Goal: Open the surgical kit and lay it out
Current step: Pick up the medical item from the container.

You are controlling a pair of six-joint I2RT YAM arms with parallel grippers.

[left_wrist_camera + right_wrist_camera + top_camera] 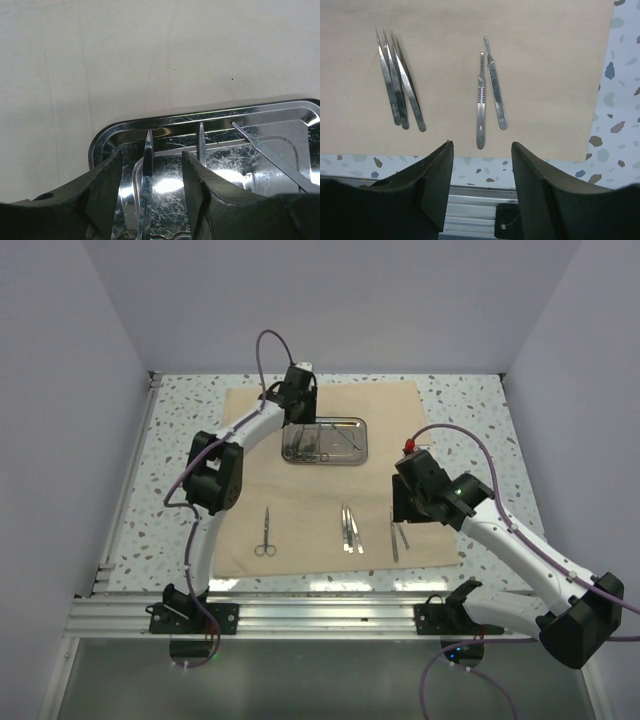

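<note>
The tan cloth (pixel 300 490) lies spread flat on the table. The steel tray (pixel 350 455) sits on its far half and still holds several instruments. My left gripper (pixel 297 428) is down in the tray (pixel 125 131), open, its fingers either side of a pair of scissors (pixel 146 165). Another instrument (pixel 201 142) and a thin one (pixel 272 162) lie to the right. On the cloth's near half lie scissors (pixel 265 533), tweezers (pixel 350 528) and two flat handles (pixel 397 537). My right gripper (pixel 398 510) is open and empty above the handles (pixel 487 92); the tweezers (pixel 397 87) lie to their left.
The cloth's near edge (pixel 530 152) ends just before the speckled table top (pixel 480 410) and the aluminium rail (pixel 320 615). White walls close in the left, far and right sides.
</note>
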